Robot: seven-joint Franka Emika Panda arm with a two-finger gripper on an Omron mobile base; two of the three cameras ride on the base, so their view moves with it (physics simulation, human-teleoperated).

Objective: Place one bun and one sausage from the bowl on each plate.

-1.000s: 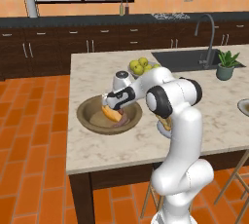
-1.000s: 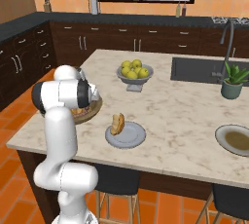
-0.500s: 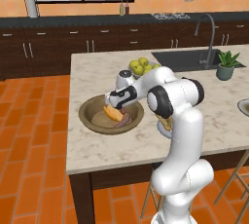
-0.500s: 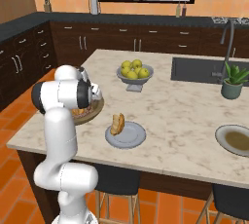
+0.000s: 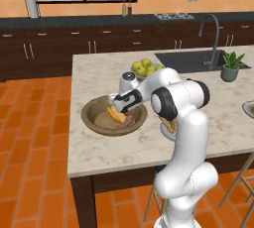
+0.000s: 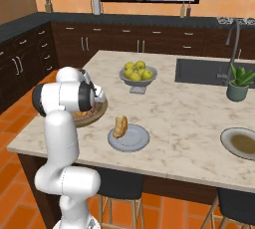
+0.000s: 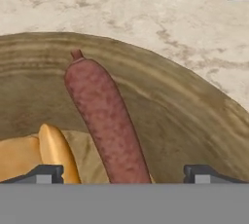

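Marble island top (image 6: pixel 189 118) — pale, veined, carrying everything listed below.

Wooden bowl (image 5: pixel 94 121) — brown, wide and shallow, near the island's left edge; the stock point for the task, so the arm reaches down into it. Its inner wall curves across the hand view (image 7: pixel 194 106).

Grey plate (image 6: pixel 133 141) — near the front edge, just right of the bowl in the right base view. A bun (image 6: pixel 119 126) already lies at its left rim; judged half served, a sausage yet to come.

Second plate (image 6: pixel 243 142) — brownish, well apart at the far right; no bun or sausage is seen on it.

Footed dish of apples (image 6: pixel 138 76) — behind the plates, no part of the task.

Sausage (image 7: pixel 107 121) — reddish-brown, lying on the bowl floor, running lengthwise between the two fingertips and away from them; likely the next item to take.

Bun in bowl (image 7: pixel 53 157) — orange-tan, a little apart from the sausage's left side, close by the left fingertip.

Pincer (image 7: pixel 124 175) — jaws apart, tips low either side of the sausage, nothing clamped.
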